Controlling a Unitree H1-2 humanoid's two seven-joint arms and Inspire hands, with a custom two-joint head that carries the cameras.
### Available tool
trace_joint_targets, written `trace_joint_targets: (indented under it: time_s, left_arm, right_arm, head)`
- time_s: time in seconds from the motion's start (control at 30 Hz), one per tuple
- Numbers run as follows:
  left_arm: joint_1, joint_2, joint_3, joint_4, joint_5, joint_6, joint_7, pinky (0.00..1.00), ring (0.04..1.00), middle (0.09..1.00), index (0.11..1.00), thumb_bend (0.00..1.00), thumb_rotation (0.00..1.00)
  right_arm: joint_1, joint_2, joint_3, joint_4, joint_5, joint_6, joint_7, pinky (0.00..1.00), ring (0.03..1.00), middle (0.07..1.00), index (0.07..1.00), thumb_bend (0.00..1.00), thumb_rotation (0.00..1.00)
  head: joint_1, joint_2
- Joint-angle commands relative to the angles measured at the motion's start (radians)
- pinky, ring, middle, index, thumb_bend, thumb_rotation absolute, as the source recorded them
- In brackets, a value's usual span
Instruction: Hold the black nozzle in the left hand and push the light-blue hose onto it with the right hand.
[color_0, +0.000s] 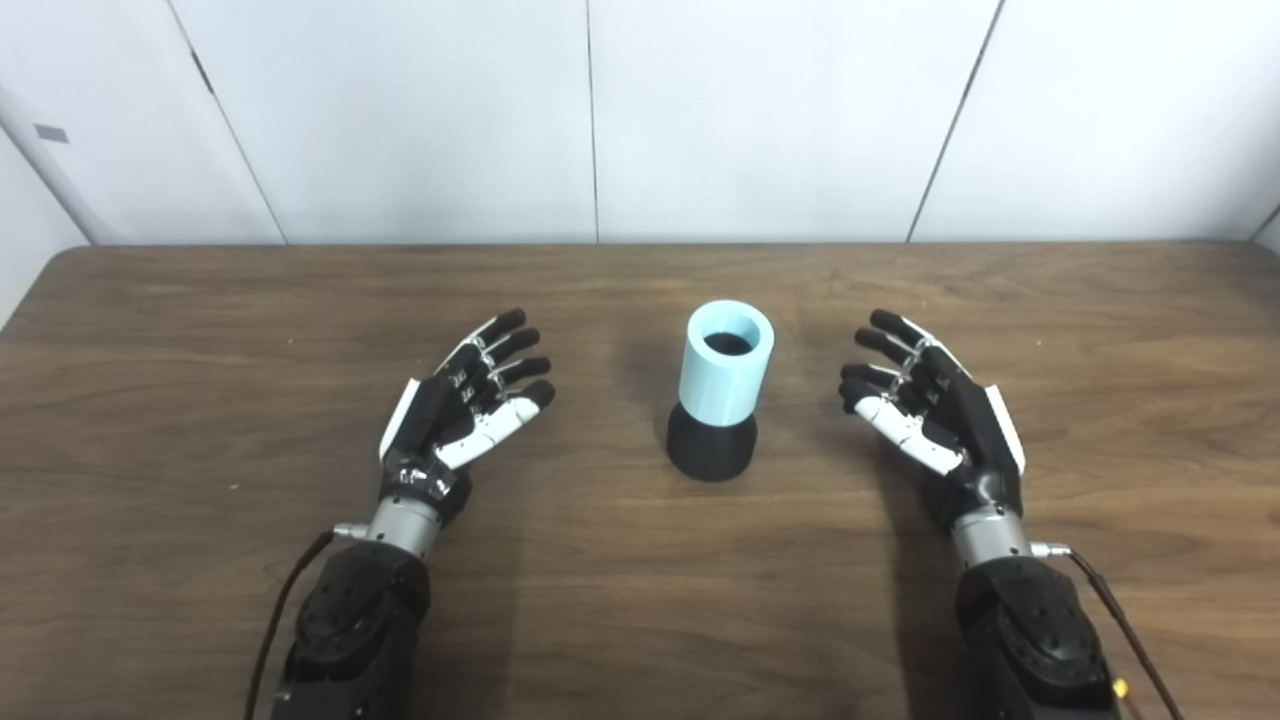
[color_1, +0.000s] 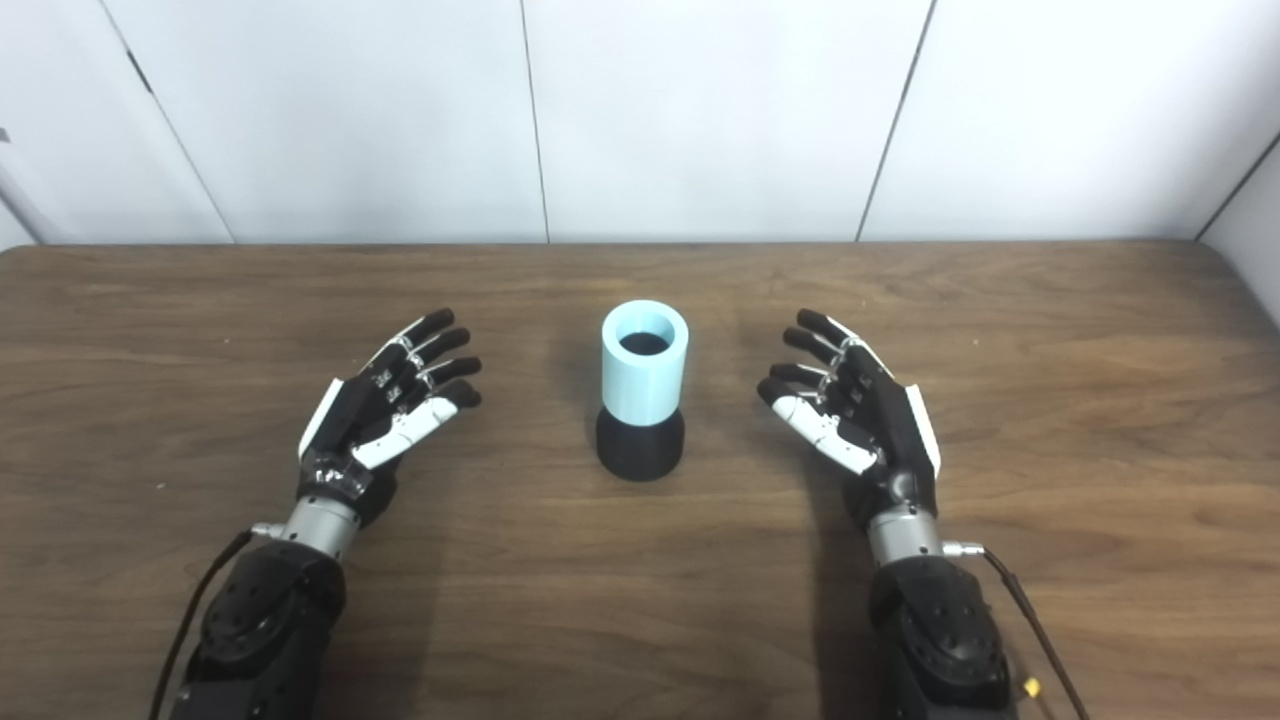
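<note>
**Hands idle, hose seated on nozzle**

With both arms in from the bottom edge, left hand (color_0: 462, 405) and right hand (color_0: 930, 405) sit palm-inward, fingers spread, holding nothing. Light-blue hose (color_0: 727, 372) stands upright on the black nozzle (color_0: 711, 447), long axis vertical, open end up. Assembly rests on the table (color_0: 200, 330) between the hands, apart from both.

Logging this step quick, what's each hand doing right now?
Left hand: open, fingers apart, holding nothing.
Right hand: open, fingers apart, holding nothing.
</note>
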Motion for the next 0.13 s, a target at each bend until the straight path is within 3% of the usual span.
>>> trace_joint_targets:
  time_s: [0.0, 0.1]
  left_arm:
    - [-0.004, 0.001, 0.005, -0.033, -0.031, 0.009, -0.018, 0.59, 0.711, 0.802, 0.809, 0.78, 0.12]
    - [0.010, -0.003, 0.007, -0.042, -0.043, 0.015, -0.027, 0.55, 0.691, 0.785, 0.799, 0.77, 0.09]
  right_arm:
    - [-0.018, -0.012, 0.006, -0.020, -0.006, -0.072, 0.005, 0.47, 0.610, 0.719, 0.740, 0.53, 0.24]
    - [-0.009, -0.023, 0.010, -0.016, -0.013, -0.096, 0.008, 0.47, 0.618, 0.713, 0.733, 0.58, 0.28]
  head:
    - [-0.001, 0.000]
    - [0.001, -0.001]
